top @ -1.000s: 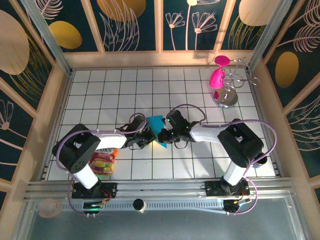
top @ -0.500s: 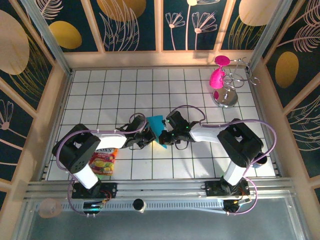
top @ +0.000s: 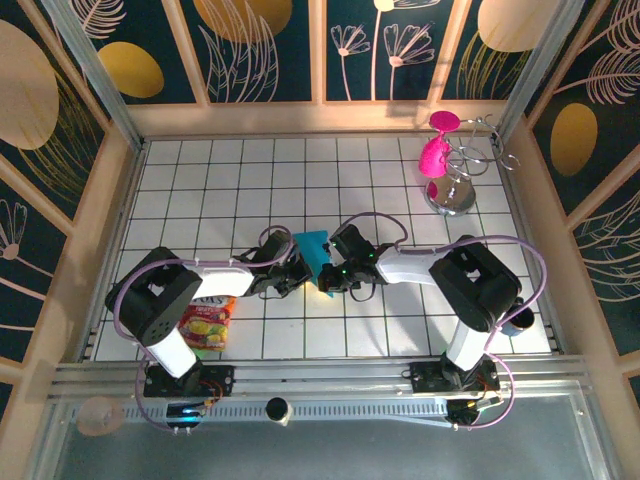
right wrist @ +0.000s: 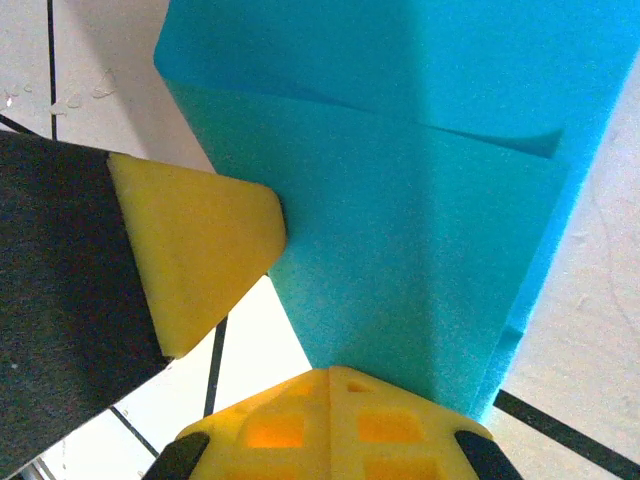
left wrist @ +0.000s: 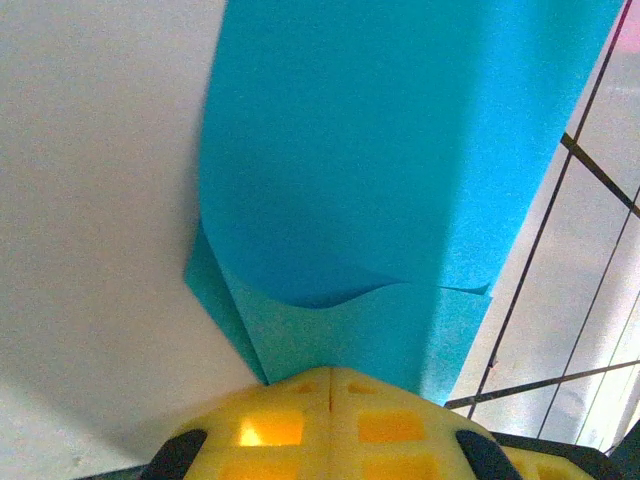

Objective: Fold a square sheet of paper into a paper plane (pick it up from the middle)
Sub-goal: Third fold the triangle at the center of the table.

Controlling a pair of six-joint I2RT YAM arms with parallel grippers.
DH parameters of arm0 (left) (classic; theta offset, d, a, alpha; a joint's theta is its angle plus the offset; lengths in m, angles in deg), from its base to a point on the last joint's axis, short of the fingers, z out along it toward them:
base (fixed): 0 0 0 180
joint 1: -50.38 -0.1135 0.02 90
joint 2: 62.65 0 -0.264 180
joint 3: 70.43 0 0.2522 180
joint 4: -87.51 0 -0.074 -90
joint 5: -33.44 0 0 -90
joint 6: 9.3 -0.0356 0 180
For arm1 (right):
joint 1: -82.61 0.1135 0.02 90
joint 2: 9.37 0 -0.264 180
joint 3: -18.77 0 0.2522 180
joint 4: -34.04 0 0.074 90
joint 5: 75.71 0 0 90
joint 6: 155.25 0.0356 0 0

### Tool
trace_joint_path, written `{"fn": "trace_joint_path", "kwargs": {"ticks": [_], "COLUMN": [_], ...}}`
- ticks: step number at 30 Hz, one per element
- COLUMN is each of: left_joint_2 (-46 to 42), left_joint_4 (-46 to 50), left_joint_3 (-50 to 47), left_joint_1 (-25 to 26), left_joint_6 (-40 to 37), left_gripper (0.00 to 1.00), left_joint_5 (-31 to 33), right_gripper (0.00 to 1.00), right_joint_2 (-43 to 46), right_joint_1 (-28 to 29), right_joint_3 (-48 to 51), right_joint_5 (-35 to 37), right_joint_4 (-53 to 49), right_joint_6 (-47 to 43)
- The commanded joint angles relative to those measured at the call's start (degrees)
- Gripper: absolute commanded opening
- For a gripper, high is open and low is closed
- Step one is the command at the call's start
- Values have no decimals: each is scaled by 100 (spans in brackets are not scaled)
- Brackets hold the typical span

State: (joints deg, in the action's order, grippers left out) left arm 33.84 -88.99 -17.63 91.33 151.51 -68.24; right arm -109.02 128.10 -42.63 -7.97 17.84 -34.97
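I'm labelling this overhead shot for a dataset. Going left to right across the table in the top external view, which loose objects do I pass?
In order: red-and-yellow snack packet → turquoise paper → pink goblets.
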Motion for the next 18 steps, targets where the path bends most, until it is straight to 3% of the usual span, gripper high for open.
{"fn": "trace_joint_path", "kwargs": {"ticks": [1,18], "left_joint_2": [311,350], "left_joint_4": [560,796], "left_joint_3": [-113,-22], "left_joint_1": [23,21], "left_joint_6": [37,-66], "left_gripper": [3,3], "left_joint_5": [221,341], "right_gripper": [0,0], "right_joint_2": [-78,1030], "right_joint_1": [38,49], "right_joint_3": [-29,915], "right_joint_5": [218,135], "right_joint_4": [-447,-1190], "right_joint_6": [-189,-286]}}
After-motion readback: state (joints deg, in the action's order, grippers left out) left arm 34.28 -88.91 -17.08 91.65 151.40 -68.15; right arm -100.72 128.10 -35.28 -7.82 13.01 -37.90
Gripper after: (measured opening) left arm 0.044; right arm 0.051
